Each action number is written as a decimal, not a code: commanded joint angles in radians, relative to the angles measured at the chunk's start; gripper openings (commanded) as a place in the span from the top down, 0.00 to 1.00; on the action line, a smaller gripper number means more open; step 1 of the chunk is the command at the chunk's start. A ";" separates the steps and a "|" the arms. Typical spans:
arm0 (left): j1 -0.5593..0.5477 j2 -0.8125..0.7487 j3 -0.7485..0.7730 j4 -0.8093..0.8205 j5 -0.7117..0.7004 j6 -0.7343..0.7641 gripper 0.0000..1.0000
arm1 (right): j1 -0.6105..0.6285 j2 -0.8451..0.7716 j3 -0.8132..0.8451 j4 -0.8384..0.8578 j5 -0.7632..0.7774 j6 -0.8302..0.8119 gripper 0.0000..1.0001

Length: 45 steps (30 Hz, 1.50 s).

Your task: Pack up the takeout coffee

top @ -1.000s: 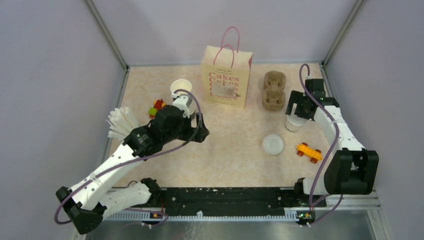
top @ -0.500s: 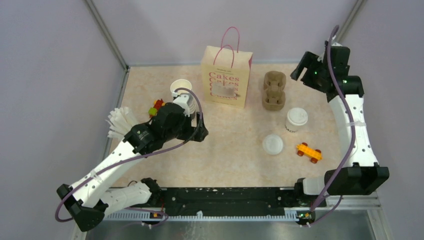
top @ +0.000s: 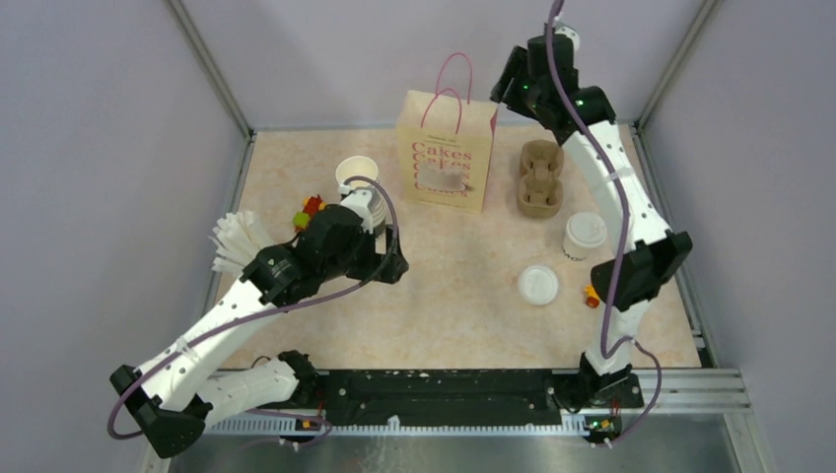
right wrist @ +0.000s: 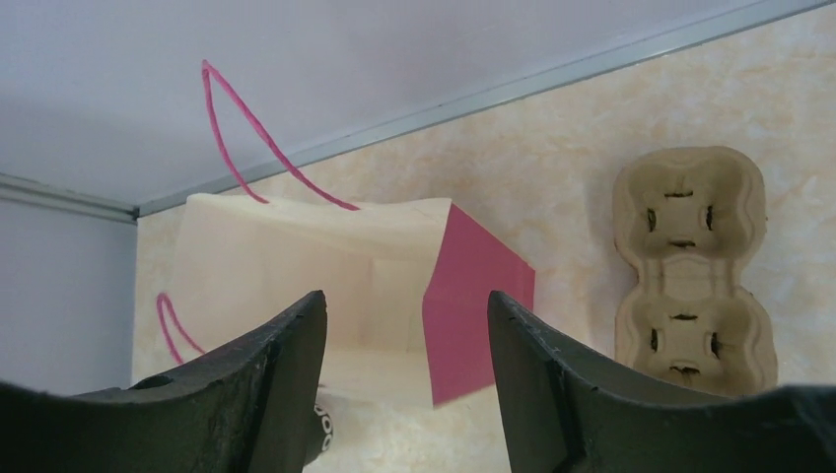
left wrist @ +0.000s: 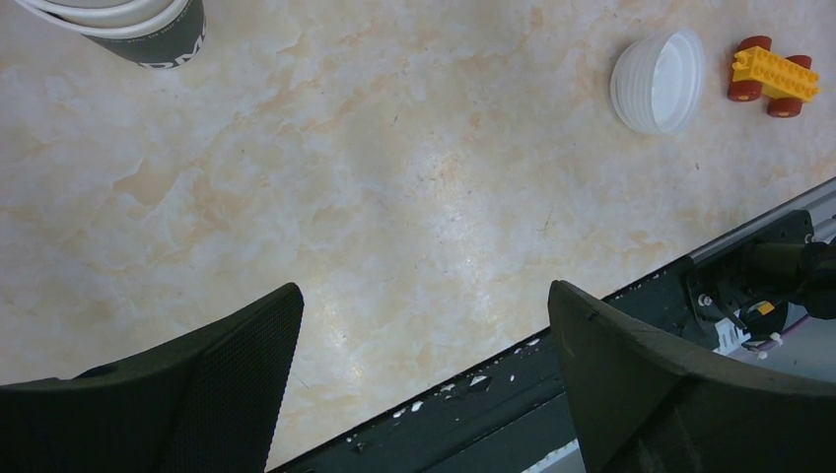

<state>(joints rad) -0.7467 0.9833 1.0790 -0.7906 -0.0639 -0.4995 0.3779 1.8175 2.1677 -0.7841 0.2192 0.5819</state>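
Note:
The takeout coffee (top: 585, 235), a small white cup with its lid on, stands alone on the table right of centre, in front of the brown cup carrier (top: 541, 177). My right gripper (top: 513, 87) hangs high at the back beside the top of the paper bag (top: 446, 153), well away from the cup. In the right wrist view this gripper (right wrist: 405, 296) is open with nothing between its fingers, looking down on the bag's open mouth (right wrist: 325, 266) and the carrier (right wrist: 690, 266). My left gripper (top: 394, 264) is wide open and empty over bare table (left wrist: 424, 291).
A tall stack of lidless cups (top: 360, 187) stands left of the bag. A stack of clear-white plastic lids stands right of the centre. An orange toy car (left wrist: 774, 74) sits beside it. Coloured bricks (top: 311, 209) and a white fanned bundle (top: 237, 241) lie at the left.
My right gripper was down at the takeout coffee; it has risen and swung back-left to the bag's top, leaving the cup standing, and its jaws have narrowed. The left arm barely moved.

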 commanded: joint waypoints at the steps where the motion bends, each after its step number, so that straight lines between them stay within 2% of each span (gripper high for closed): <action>1: 0.003 -0.062 -0.012 0.001 0.012 -0.029 0.01 | 0.028 0.087 0.124 -0.024 0.126 0.003 0.40; 10: 0.003 -0.125 -0.043 -0.022 -0.015 -0.053 0.01 | 0.027 0.189 0.098 -0.034 0.059 -0.005 0.41; 14: 0.003 -0.115 -0.039 -0.026 -0.020 -0.048 0.01 | 0.031 0.214 0.102 -0.017 0.028 -0.031 0.49; 20: 0.003 -0.088 -0.032 -0.012 -0.024 -0.034 0.01 | 0.033 0.221 0.123 -0.060 0.091 -0.070 0.61; 22: 0.002 -0.076 -0.023 -0.011 -0.030 -0.023 0.01 | 0.034 0.223 0.136 -0.082 0.114 -0.090 0.66; 26: 0.003 -0.041 0.044 -0.046 -0.072 -0.004 0.01 | 0.033 0.204 0.159 -0.115 0.123 -0.162 0.92; 28: 0.002 0.004 0.121 -0.095 -0.092 -0.011 0.01 | 0.033 0.172 0.151 -0.114 0.098 -0.206 1.00; 33: 0.003 0.074 0.327 -0.212 -0.107 -0.077 0.03 | 0.033 0.037 0.052 -0.067 -0.039 -0.275 1.00; 40: 0.003 0.124 0.545 -0.313 -0.145 -0.138 0.07 | 0.036 -0.193 -0.163 -0.052 -0.201 -0.264 1.00; 45: 0.004 0.170 0.639 -0.326 -0.124 -0.166 0.11 | 0.035 -0.323 -0.311 -0.052 -0.380 -0.302 1.00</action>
<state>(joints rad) -0.7467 1.1191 1.6505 -1.0798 -0.1822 -0.6285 0.4057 1.5936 1.9442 -0.8597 0.0185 0.3229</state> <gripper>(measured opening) 0.898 0.003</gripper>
